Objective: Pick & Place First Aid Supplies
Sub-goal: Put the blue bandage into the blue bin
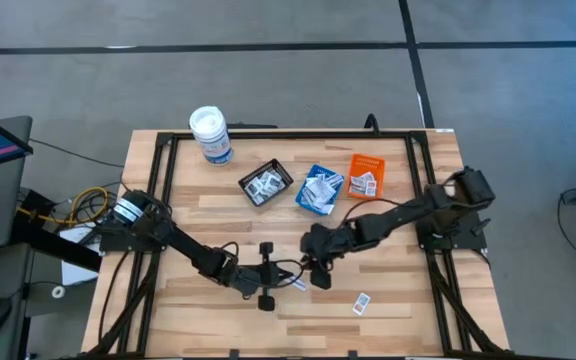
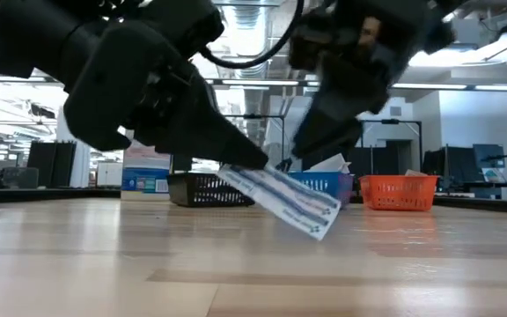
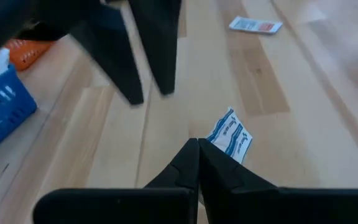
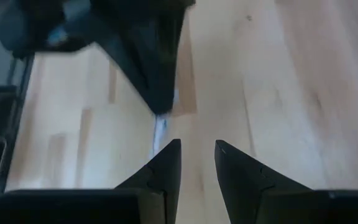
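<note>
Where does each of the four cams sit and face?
High: overhead, straight down on the table; both arms.
Low: tabletop level, facing the room; left tool pinching a blue-print packet.
Left wrist: past its shut fingers; same packet.
Right wrist: past its parted fingers, facing the left tool.

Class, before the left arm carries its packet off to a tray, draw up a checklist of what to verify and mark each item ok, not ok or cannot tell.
1. Left gripper shut on the blue-print packet: ok, fingers pinch one edge.
2. Packet off the table: not ok, its free end tilts down toward the wood in the low view.
3. Right gripper clear of the packet: ok, open and empty, though close in front.
4. Path free: not ok, the right arm hangs between the packet and the trays.
5. Blue tray has room: cannot tell.
6. Red-print packet left on the table: ok, lies apart.
</note>
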You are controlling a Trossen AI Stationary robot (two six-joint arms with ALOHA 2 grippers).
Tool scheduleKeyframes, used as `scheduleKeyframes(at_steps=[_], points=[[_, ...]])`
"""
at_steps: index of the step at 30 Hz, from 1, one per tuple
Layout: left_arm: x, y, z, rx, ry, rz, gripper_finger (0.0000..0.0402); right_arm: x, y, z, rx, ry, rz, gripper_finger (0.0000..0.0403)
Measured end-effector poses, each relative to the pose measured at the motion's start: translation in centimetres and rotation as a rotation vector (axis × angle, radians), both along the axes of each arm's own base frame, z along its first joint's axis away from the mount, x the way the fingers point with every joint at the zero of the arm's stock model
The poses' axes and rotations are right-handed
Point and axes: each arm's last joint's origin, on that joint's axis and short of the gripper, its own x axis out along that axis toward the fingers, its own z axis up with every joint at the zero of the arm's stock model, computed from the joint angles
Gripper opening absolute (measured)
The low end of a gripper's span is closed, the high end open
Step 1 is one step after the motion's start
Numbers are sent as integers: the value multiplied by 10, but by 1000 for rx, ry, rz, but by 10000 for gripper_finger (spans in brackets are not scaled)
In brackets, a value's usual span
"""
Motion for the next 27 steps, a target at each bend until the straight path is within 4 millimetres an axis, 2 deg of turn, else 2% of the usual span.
scheduleKeyframes(at_steps=[7,13,19,27], points=[[1,0,-3,24,4,14,5,23,-4,-23,154,53,79,92],[0,1,-3,36,6,34,6,35,-5,-42,158,98,76,92],[0,1,-2,36,5,36,7,38,-11,-41,174,88,73,92],[0,1,-2,35,4,36,7,38,-5,-38,194,69,106,86]])
